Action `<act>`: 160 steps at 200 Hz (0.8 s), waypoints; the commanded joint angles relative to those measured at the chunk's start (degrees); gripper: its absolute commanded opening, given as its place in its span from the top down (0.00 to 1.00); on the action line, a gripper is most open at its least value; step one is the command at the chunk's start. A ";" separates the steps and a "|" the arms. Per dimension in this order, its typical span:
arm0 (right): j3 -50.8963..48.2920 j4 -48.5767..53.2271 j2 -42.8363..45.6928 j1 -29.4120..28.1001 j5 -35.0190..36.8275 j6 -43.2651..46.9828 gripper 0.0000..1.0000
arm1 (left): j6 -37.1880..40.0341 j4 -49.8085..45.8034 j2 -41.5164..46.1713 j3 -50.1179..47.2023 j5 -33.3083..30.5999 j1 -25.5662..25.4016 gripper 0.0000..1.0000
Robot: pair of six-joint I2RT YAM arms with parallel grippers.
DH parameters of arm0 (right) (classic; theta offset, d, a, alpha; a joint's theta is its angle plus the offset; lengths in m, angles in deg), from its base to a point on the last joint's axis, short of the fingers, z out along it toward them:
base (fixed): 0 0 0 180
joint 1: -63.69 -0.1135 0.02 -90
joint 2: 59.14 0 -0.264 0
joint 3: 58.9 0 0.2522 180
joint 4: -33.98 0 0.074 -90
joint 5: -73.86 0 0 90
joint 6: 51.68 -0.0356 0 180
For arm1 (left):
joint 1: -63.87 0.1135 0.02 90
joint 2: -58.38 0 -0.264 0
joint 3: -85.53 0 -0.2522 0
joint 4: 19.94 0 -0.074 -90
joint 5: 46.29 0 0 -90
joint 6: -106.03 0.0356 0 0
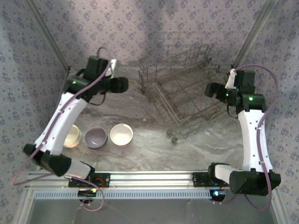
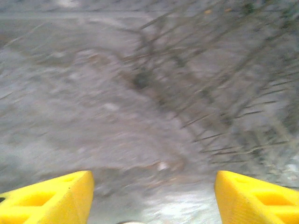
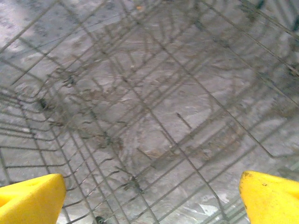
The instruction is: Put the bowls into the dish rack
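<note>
Top external: cream, lavender and white round bowls (image 1: 96, 137) sit below the spread, empty left tool (image 1: 122, 84), far from the spread right tool (image 1: 209, 89).

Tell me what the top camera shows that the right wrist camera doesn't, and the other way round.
Top view alone: three bowls in a row by the left arm's base, a cream bowl, a lavender-grey bowl and a white bowl, all sitting on the table outside the dish rack. Right wrist view alone: the rack's wire grid close up, and the right gripper with its yellow jaws wide apart and nothing between them. Shared: the dish rack, with no bowl seen inside, and the marbled table beneath it.
</note>
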 commanded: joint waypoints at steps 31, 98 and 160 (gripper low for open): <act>6.21 2.25 -5.33 -6.30 -0.54 2.94 0.07 | 6.70 -10.87 3.40 -18.78 0.34 5.37 0.36; 11.55 2.21 -9.55 -15.20 -0.31 7.18 0.20 | 5.70 -4.47 -1.07 -31.54 5.18 5.95 0.40; 11.47 2.03 -11.69 -18.47 0.66 8.78 0.29 | 4.80 -2.65 -6.57 -32.47 5.90 5.35 0.49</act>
